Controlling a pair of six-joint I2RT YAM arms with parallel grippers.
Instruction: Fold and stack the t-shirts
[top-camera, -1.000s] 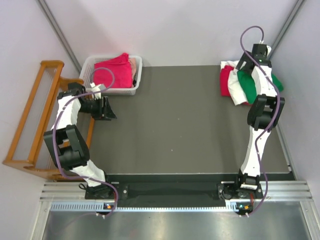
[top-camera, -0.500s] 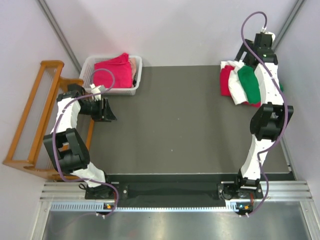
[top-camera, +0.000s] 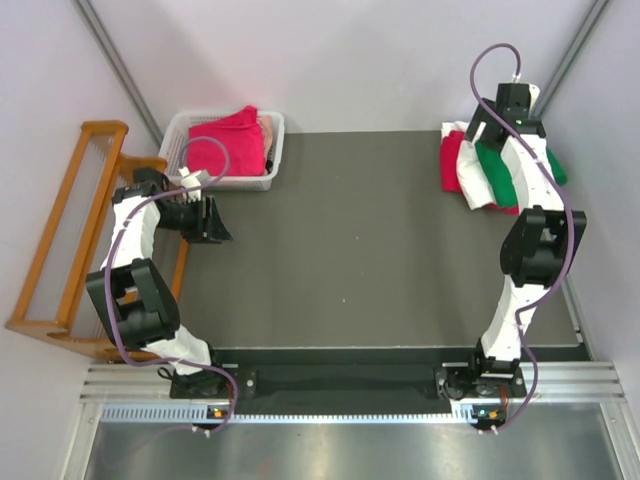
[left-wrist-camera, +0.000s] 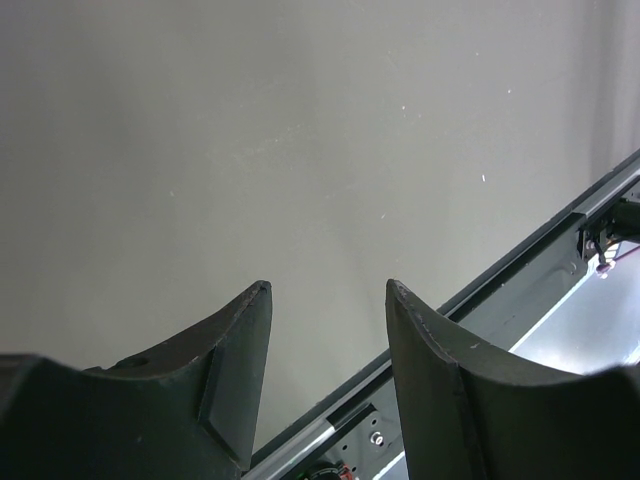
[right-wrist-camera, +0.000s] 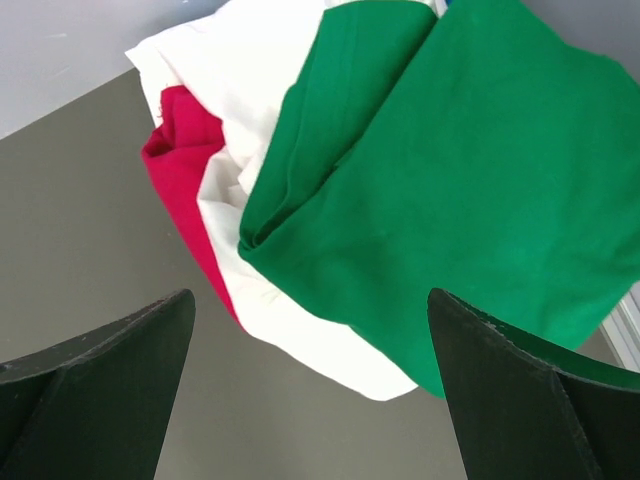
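— Well, from above, what do we have?
— We see the left gripper (top-camera: 212, 220) low over the table (top-camera: 350, 240), just beside the basket (top-camera: 277, 150) that holds crimson t-shirts (top-camera: 225, 145). Our right gripper (top-camera: 492, 128) hangs over the far-right pile (top-camera: 480, 175); whether it touches the cloth, we can't tell from here.
— And the left wrist view?
— Our jaws stand partly apart, with only bare table between them.
— The right wrist?
— Jaws spread wide, holding nothing. Below them the green t-shirt (right-wrist-camera: 450, 170) lies on the white t-shirt (right-wrist-camera: 240, 60), and a red t-shirt (right-wrist-camera: 180, 150) shows at the pile's edge.
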